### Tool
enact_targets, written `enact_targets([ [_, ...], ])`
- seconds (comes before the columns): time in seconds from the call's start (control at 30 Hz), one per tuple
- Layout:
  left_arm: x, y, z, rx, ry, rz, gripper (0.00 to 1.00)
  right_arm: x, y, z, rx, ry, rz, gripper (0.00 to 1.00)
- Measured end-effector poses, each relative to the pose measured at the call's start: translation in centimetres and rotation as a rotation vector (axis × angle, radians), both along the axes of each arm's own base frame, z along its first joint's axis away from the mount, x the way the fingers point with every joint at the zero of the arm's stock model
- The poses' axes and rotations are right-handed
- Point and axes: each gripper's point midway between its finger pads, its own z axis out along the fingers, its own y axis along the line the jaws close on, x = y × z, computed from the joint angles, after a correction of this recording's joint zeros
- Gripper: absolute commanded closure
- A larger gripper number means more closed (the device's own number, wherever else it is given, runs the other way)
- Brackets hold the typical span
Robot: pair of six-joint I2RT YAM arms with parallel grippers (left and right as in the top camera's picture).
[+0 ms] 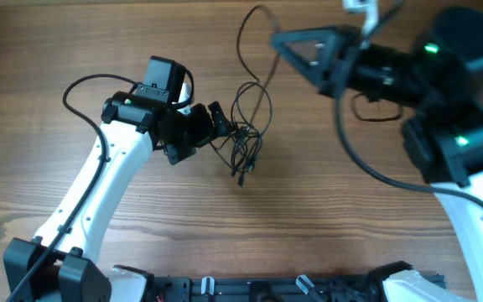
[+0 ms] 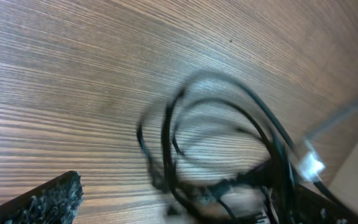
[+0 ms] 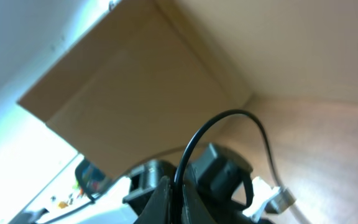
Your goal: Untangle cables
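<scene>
Blur smears the thin black cables [image 2: 165,134] in the left wrist view, and overhead their plug ends are too small to make out. The frame's bottom edge crops the black right gripper [image 3: 176,186]; overhead, its bulky black arm [image 1: 409,63] appears out of focus.

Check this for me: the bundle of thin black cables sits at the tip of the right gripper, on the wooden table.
Wrong on two counts: the cables sit at the tip of the left gripper, not the right, as the overhead view shows. They are thin, black and bundled, but hang above the wooden table.
</scene>
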Motion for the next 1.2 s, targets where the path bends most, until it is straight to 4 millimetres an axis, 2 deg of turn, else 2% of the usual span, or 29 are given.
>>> enact_targets([
  [0.03,0.1,0.1,-0.1,0.007,0.000,0.002,0.00,-0.4,-1.6,2.2,0.049,-0.039,-0.037,0.96],
  [0.1,0.2,0.2,-0.3,0.017,-0.004,0.004,0.00,-0.8,-2.9,4.3,0.104,-0.067,-0.062,0.96],
  [0.2,0.3,0.0,-0.5,0.020,-0.004,-0.002,0.01,-1.3,-3.1,5.4,0.155,-0.037,-0.053,0.96],
  [0.27,0.1,-0.5,-0.6,0.023,-0.002,-0.016,0.09,-1.5,-3.1,6.2,0.187,-0.039,-0.047,0.96],
  [0.33,-0.1,-0.6,-0.7,0.026,0.004,-0.021,0.00,-2.1,-3.3,8.0,0.234,-0.091,-0.036,0.96],
  [0.37,-0.1,-0.6,-0.8,0.026,0.009,-0.019,0.00,-2.2,-3.4,8.2,0.243,-0.095,-0.035,0.95],
  [0.4,-0.2,-0.6,-0.9,0.026,0.013,-0.022,0.00,-2.0,-3.4,7.9,0.241,-0.064,-0.038,0.96],
  [0.47,-0.4,-1.7,-0.5,-0.041,0.025,-0.040,0.00,-1.2,-3.3,5.9,0.212,0.050,-0.058,0.96],
  [0.53,-0.5,-4.1,1.0,-0.194,0.020,-0.100,0.00,0.1,-3.1,3.2,0.177,0.169,-0.081,0.96],
  [0.6,-1.1,-6.5,3.2,-0.369,0.018,-0.178,0.00,1.4,-2.8,1.9,0.176,0.232,-0.087,0.96],
  [0.67,-1.7,-7.4,3.9,-0.419,0.018,-0.224,0.00,2.7,-2.5,1.2,0.196,0.288,-0.085,0.96],
  [0.77,-2.5,-8.3,2.8,-0.330,0.001,-0.263,0.00,2.6,-1.6,2.3,0.231,0.262,-0.047,0.96],
  [0.9,-3.0,-9.0,1.4,-0.236,0.029,-0.220,0.00,2.1,-1.4,3.5,0.270,0.246,-0.022,0.96],
  [1.0,-2.6,-9.6,-0.8,-0.175,0.084,-0.149,0.00,1.6,-1.5,5.2,0.310,0.198,-0.001,0.96],
  [1.07,-1.7,-10.6,-2.0,-0.170,0.081,-0.136,0.07,1.2,-1.2,5.8,0.327,0.191,0.019,0.96],
  [1.1,-1.2,-11.1,-2.6,-0.172,0.073,-0.133,0.17,1.0,-0.9,5.8,0.330,0.201,0.030,0.96],
  [1.2,-0.5,-11.5,-4.2,-0.157,0.089,-0.114,0.18,0.9,-0.8,5.8,0.332,0.209,0.036,0.95],
])
